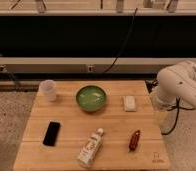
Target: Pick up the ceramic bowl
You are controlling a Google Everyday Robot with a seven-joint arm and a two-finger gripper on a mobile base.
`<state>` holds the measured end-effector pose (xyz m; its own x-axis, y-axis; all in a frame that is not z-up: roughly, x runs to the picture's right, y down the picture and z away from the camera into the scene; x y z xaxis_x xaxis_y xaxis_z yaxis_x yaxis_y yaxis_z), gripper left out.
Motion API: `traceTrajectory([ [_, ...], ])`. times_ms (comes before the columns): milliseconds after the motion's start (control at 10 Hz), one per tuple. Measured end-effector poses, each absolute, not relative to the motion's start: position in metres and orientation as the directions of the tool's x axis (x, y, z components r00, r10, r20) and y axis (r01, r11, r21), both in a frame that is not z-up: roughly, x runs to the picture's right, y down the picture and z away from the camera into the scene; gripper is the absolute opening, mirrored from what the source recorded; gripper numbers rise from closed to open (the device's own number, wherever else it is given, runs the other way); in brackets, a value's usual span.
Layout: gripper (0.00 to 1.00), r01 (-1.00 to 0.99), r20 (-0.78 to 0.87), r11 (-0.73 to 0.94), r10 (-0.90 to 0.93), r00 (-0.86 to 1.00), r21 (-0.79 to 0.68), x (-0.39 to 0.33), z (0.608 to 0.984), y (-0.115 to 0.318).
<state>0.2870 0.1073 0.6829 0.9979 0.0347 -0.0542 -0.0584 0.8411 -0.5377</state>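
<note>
One ceramic bowl (91, 97): green, upright on the desk (111, 125), centre of far half.
Flanking: white cup (49, 89) and white block (130, 103), both apart from it.
Near half: black phone (52, 133), lying bottle (91, 148), red-brown item (134, 140).
Gripper (160, 117): at desk's right edge under white arm (181, 85), well apart from bowl and not holding it; open or closed, cannot tell.

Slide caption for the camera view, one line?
The ceramic bowl sits untouched on the table; the tool hangs beside its right edge.
</note>
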Motion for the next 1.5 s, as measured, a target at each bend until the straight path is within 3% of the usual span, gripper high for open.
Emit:
traceTrajectory([
  [500,0.8,-0.046,-0.057,0.843,0.018,0.998,-0.535,0.285,0.686,0.106],
  [1500,0.8,0.143,-0.008,0.858,-0.169,0.986,-0.494,0.203,0.725,0.077],
])
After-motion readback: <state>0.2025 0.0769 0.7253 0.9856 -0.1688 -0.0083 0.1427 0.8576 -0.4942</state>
